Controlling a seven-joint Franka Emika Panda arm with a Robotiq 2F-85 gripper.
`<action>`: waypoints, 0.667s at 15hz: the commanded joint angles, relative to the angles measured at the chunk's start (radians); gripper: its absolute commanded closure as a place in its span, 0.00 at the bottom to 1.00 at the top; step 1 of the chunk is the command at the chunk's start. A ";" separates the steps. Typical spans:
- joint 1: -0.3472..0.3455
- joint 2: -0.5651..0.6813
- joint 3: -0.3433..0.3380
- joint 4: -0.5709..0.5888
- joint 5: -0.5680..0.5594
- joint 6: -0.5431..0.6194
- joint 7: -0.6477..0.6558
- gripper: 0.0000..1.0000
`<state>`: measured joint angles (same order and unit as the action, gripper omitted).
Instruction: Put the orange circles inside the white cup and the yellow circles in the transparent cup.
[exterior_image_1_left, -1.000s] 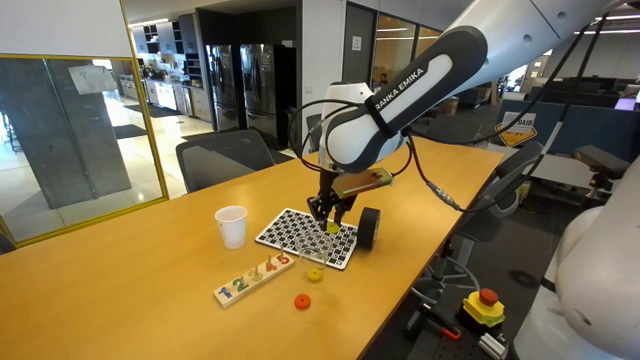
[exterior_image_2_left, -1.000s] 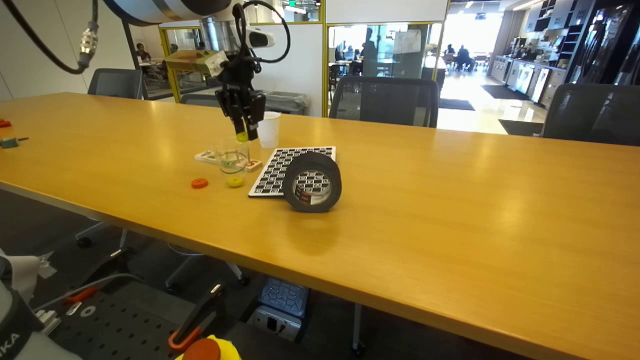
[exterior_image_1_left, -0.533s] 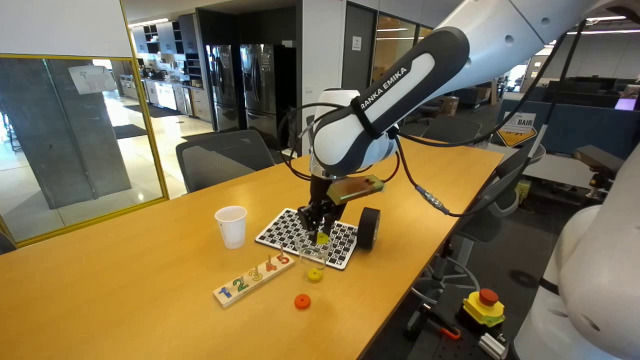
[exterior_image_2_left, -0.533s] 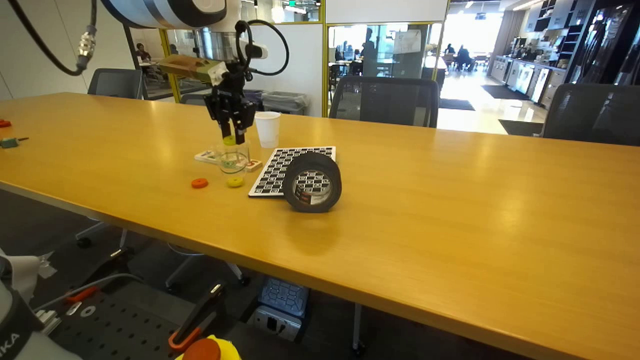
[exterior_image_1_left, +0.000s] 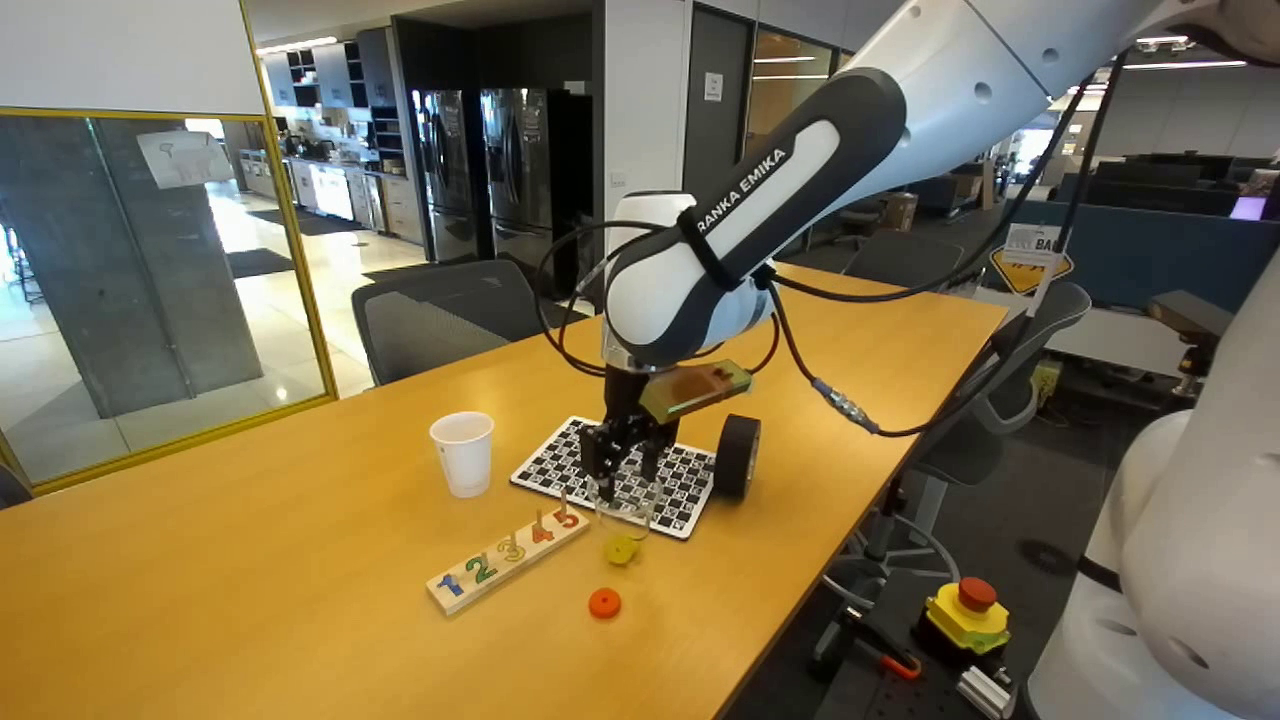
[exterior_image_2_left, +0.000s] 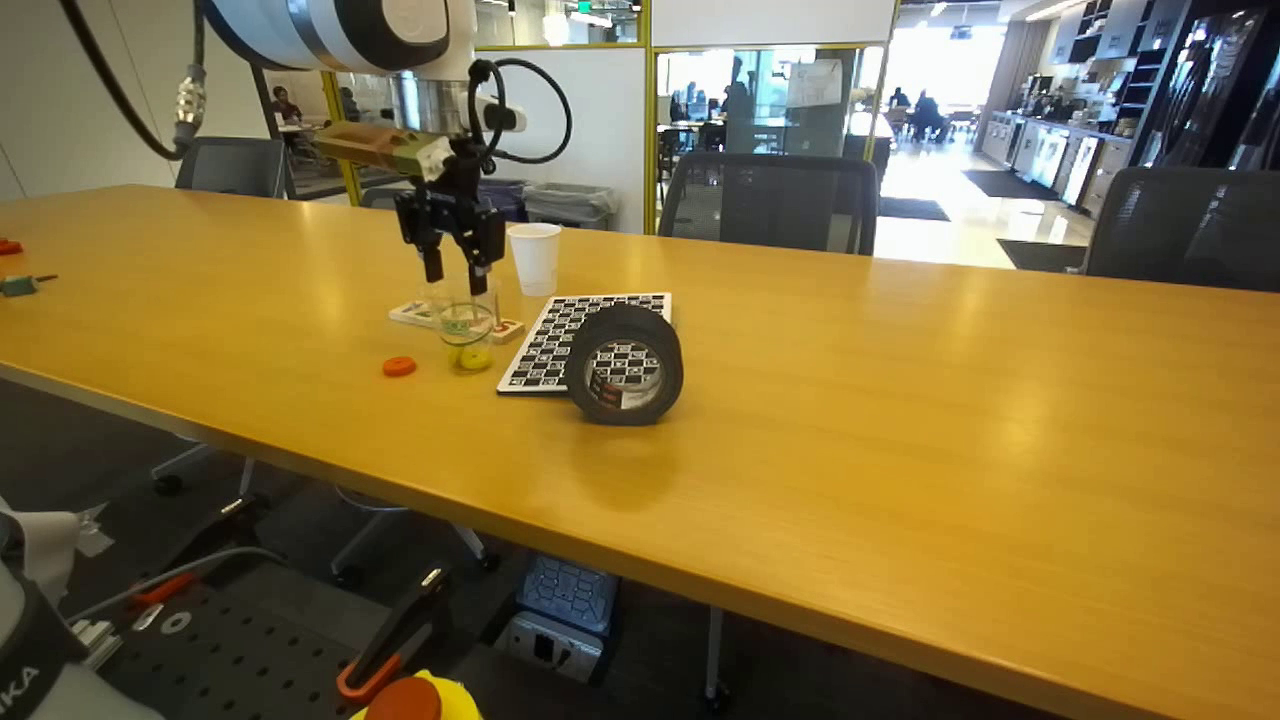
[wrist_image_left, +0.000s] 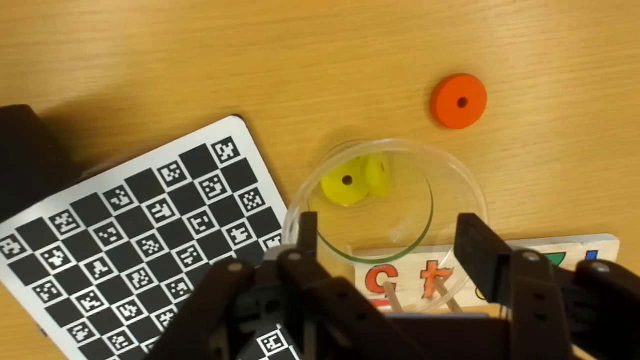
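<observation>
My gripper (wrist_image_left: 389, 225) stands open right above the transparent cup (wrist_image_left: 472, 187), with nothing between its fingertips. Through the cup, two yellow circles (wrist_image_left: 342, 187) show low down, side by side; one is flat and the other is tipped on edge. In an exterior view the yellow circles (exterior_image_2_left: 472, 358) appear at the cup's base. One orange circle (wrist_image_left: 459, 101) lies flat on the table beside the cup, and in an exterior view this orange circle (exterior_image_1_left: 604, 603) is nearer the table's edge. The white cup (exterior_image_1_left: 463, 458) stands upright farther back; its inside is mostly hidden.
A wooden number board (exterior_image_1_left: 508, 560) with upright pegs lies close to the transparent cup. Behind the cup is a flat checkered board (exterior_image_2_left: 600, 310), and a black tape roll (exterior_image_2_left: 625, 365) stands on edge by it. An orange-red thing (exterior_image_2_left: 9, 247) is cut off at the table's far side.
My gripper has moved over the transparent cup and down, and its jaws have opened. The yellow circle it held has dropped to the cup's bottom, by the other yellow one.
</observation>
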<state>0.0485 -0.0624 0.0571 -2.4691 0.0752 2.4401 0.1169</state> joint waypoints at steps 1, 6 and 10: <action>0.018 -0.022 0.029 0.011 -0.059 -0.032 0.099 0.00; 0.058 -0.090 0.096 -0.030 -0.133 -0.070 0.283 0.00; 0.100 -0.095 0.151 -0.051 -0.091 -0.086 0.354 0.00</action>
<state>0.1234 -0.1245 0.1786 -2.4933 -0.0321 2.3690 0.4120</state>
